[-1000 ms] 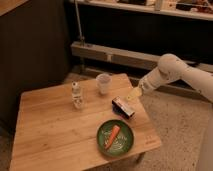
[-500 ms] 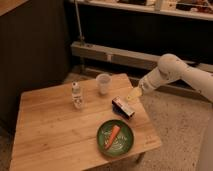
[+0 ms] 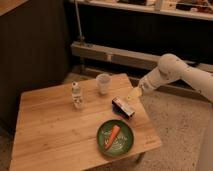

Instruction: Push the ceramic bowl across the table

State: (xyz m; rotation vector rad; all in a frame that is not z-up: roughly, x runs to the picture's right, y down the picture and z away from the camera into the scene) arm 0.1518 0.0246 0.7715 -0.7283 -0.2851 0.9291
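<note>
The ceramic bowl, a shallow round dark-green glazed dish, sits on the low table of light wooden planks, close to the table's near right corner. An orange, carrot-like stick lies aslant inside it, over pale marks too faint to read.

Behind the bowl, near the table's right edge, lies a small dark rectangular box with a lighter end; what it is cannot be made out. The robot's gripper, its tip yellowish, hangs high above the far end of this box, well apart from the bowl. It does not touch the box, and it grasps nothing. The white arm reaches in from the right, where the frame cuts it off.

A small translucent white cup stands toward the table's far edge. To its left stands a small pale bottle, its label unreadable. The table's near left corner runs out of the frame. A pale horizontal rail crosses the dark background.
</note>
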